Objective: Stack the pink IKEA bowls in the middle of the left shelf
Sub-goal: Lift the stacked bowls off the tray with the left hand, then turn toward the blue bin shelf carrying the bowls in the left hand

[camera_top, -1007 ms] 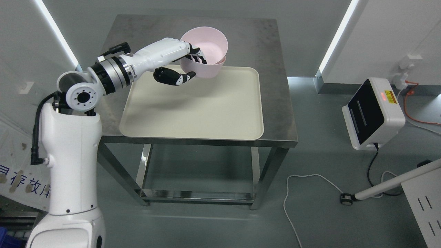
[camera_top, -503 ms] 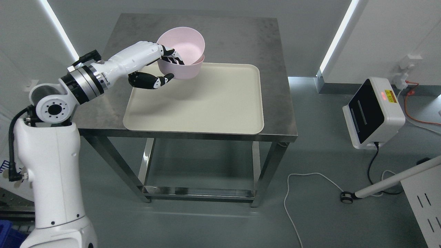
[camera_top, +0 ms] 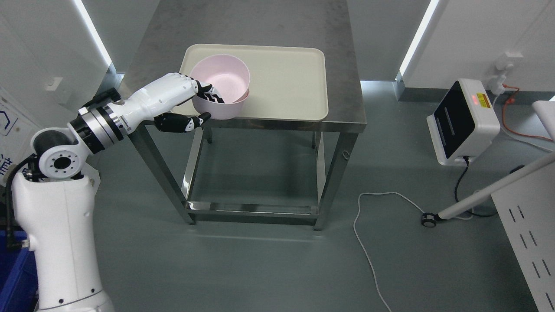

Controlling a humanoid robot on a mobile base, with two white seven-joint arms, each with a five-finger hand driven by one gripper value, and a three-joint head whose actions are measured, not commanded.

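Left hand (camera_top: 187, 102) clamped on nested pink bowls (camera_top: 221, 92): fingers (camera_top: 212, 92) hooked over the near rim into the bowl, thumb (camera_top: 184, 123) stretched beneath. Bowls held above the near left corner of a cream tray (camera_top: 282, 78) on a steel table (camera_top: 260, 21). Grey floor, white cable (camera_top: 368, 242), white device (camera_top: 464, 123) at right.

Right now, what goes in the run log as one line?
left hand: gripping nested pink bowls by rim | bowls: held over tray corner | right hand: unseen
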